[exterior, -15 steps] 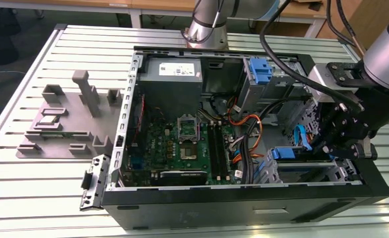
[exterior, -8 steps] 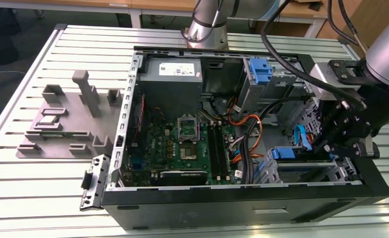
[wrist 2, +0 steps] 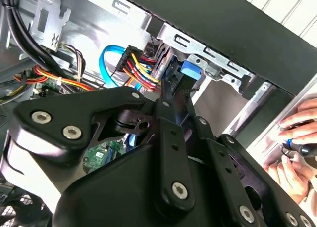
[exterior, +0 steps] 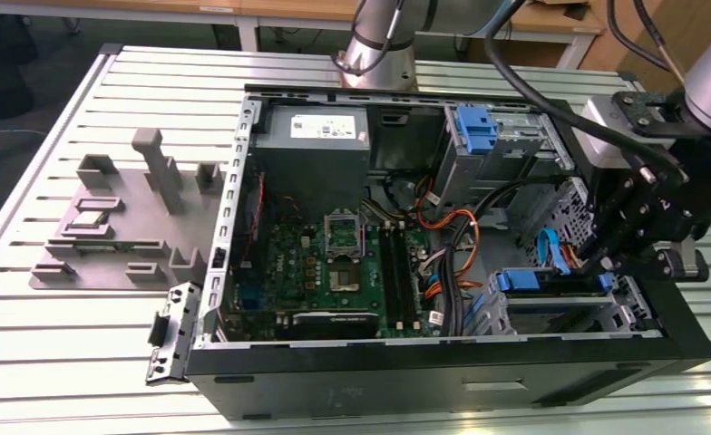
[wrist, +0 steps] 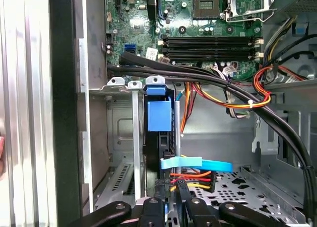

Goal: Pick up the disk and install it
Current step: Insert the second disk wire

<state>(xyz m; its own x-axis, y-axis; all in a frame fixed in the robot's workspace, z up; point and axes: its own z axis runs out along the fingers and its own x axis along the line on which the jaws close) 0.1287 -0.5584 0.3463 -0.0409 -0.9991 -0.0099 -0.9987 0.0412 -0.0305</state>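
1. Arm is reaching into the open PC case (exterior: 452,362) at the exterior view's right, gripper (exterior: 604,263) down at the drive cage (exterior: 573,313) in the case's front corner.
2. The disk (exterior: 550,281) sits edge-on in that cage, blue carrier rail facing up. In the first wrist view it's the blue tab and dark slab (wrist: 159,123) standing between the cage's metal dividers.
3. Gripper fingers (wrist: 171,207) sit just beside the disk's rear end in the first wrist view, close together around its edge. Can't tell whether they actually clamp it or merely touch it.
4. Second wrist view: gripper linkage (wrist 2: 168,138) lined up with the blue rail tab (wrist 2: 190,68); contact point hidden behind the linkage.
5. A blue flat data cable (wrist: 198,163) and red/yellow/orange power wires (wrist: 190,180) run right next to the disk's rear, near the fingertips.
6. Motherboard (exterior: 331,272) with RAM slots lies exposed on the case floor; grey power supply (exterior: 313,131) at the far corner; another blue bracket (exterior: 477,127) in the upper bay.
7. Grey fixture tray (exterior: 113,227) sits on the table outside the case, well apart from the gripper.
8. A person's hand (wrist 2: 297,153) shows at the edge of the second wrist view, outside the case wall.
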